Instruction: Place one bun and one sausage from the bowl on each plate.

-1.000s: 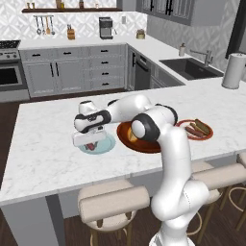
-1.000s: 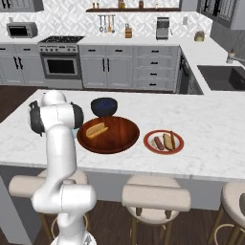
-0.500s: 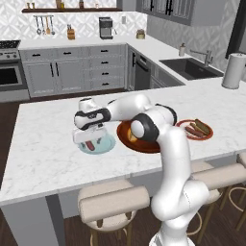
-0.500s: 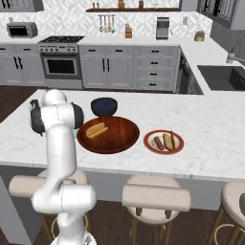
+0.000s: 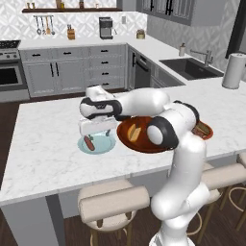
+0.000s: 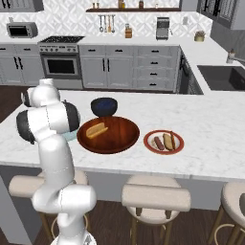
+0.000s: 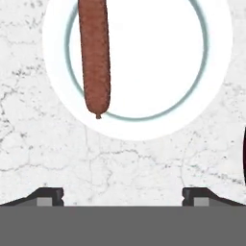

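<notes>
My gripper (image 5: 97,134) hangs open just above the pale blue plate (image 5: 104,145), on the counter left of the bowl. One sausage (image 5: 89,142) lies free on that plate. In the hand view the sausage (image 7: 94,57) rests on the plate (image 7: 158,57) well clear of the widely spread fingertips (image 7: 48,195). The wooden bowl (image 6: 119,139) holds one bun (image 6: 96,129). On the red-rimmed plate (image 6: 163,150) a sausage (image 6: 158,142) and a bun (image 6: 168,140) lie side by side. My arm hides most of the blue plate (image 6: 72,136) in the right base view.
A dark blue bowl (image 6: 104,106) stands just behind the wooden bowl. Stools line the counter's front edge (image 6: 153,173). A paper towel roll (image 5: 234,70) stands at the far right by the sink (image 5: 190,67).
The gripper has opened wide and let the sausage go onto the pale blue plate. The hand sits slightly higher over it than before.
</notes>
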